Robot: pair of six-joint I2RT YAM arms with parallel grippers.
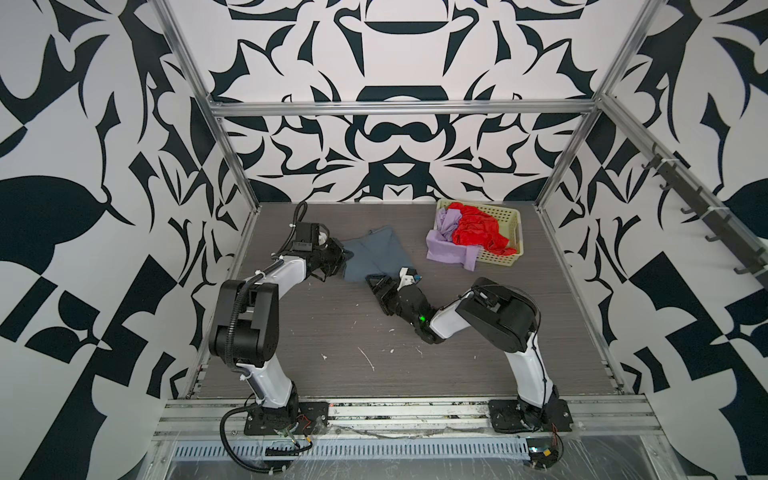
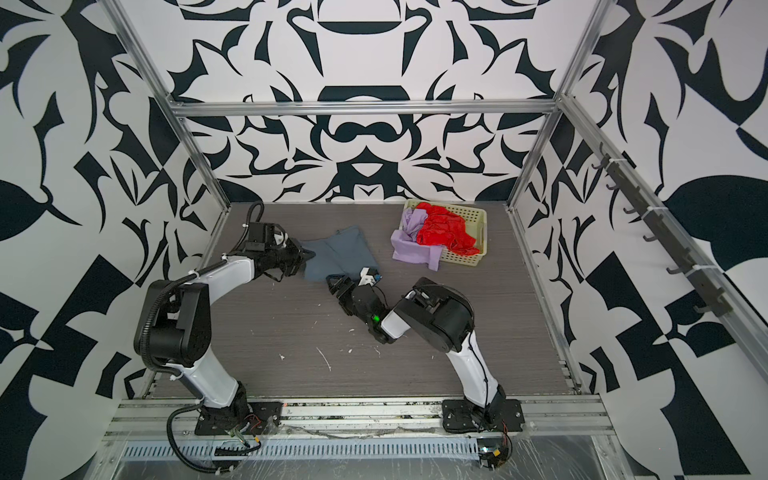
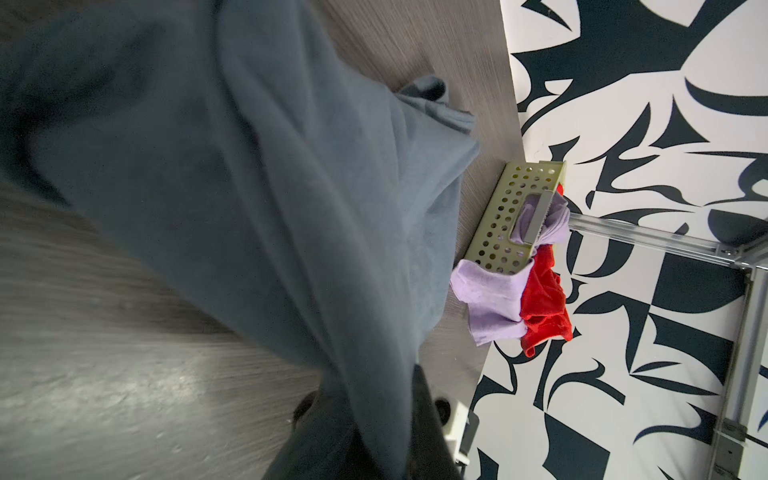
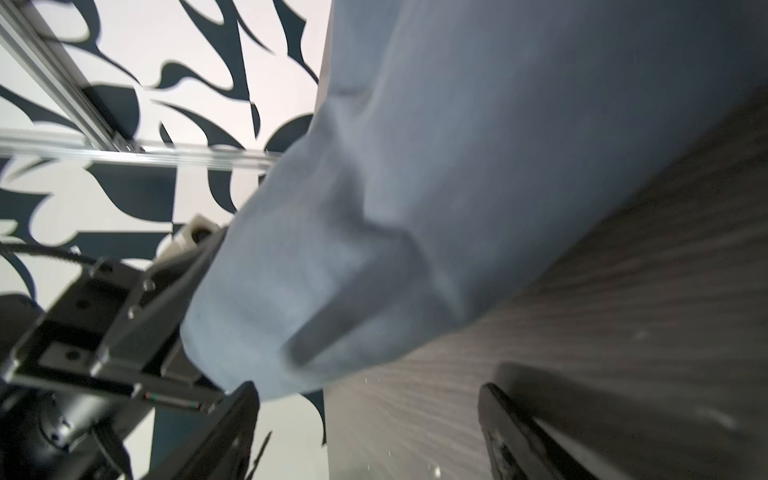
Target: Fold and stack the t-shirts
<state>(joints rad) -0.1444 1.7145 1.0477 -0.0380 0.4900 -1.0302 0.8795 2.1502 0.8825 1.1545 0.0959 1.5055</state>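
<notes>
Cloth first: the large slate blue-grey cloth t-shirt (image 1: 376, 253) lies half-spread on the grey wood-grain table (image 1: 332, 353), left of centre. Its left edge is drawn to a point where the left gripper (image 1: 344, 252) is clamped on it. The right gripper (image 4: 374, 436) stands with its jaws wide apart at the shirt's near right corner, holding nothing (in the right wrist view the hem hangs just beside one finger, not between the two). The bright red t-shirt (image 1: 476, 230) and the pale lilac t-shirt (image 1: 442, 245) are bundled in the cream perforated plastic basket (image 1: 506, 216) at the far right, and the lilac one spills over its rim onto the table.

To my eye, the step in hand is getting the blue-grey shirt flat before any fold. Done well, the right gripper would take the hem corner itself, not a bunched ridge. The two arms would then draw apart low over the table until the wrinkles go. A grab on a doubled-over fold would, I think, leave the shirt skewed.
</notes>
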